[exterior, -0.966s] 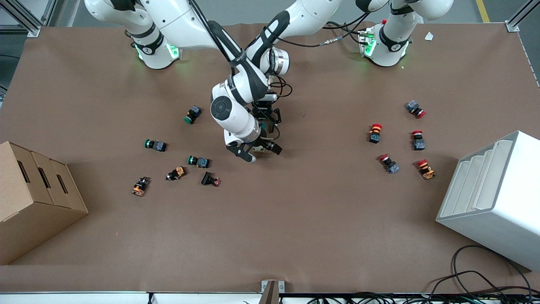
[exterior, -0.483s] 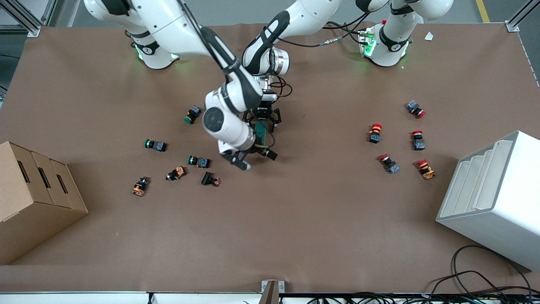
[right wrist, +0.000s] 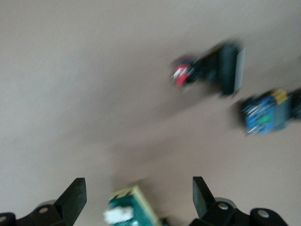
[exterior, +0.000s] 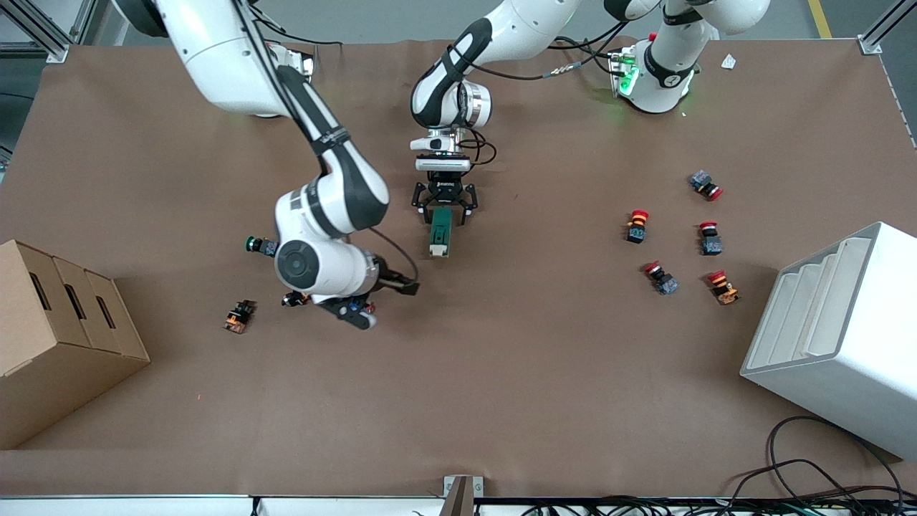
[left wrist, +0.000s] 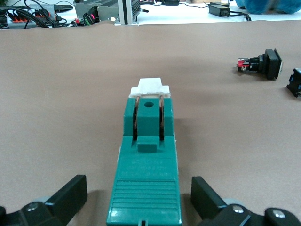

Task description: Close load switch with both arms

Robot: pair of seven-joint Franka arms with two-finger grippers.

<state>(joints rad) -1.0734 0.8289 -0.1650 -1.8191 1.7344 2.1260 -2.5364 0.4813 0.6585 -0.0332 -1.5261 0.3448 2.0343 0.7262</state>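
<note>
Load switch: the dark green load switch (exterior: 439,233) lies flat on the table (exterior: 501,373), its white lever end (left wrist: 151,86) pointing away from my left jaws.
Left jaws: my left gripper (exterior: 444,208) sits low over the switch's green end; its fingers (left wrist: 63,197) stand wide, one on each side of the body with a gap on both sides, gripping nothing.
Right jaws: my right gripper (exterior: 380,301) hangs apart from the switch, toward the right arm's end of the table, over a cluster of small push buttons (right wrist: 214,68); jaws wide and empty.
Between right jaws: table, with a green and white corner (right wrist: 129,212) at the edge of the right wrist view.
</note>
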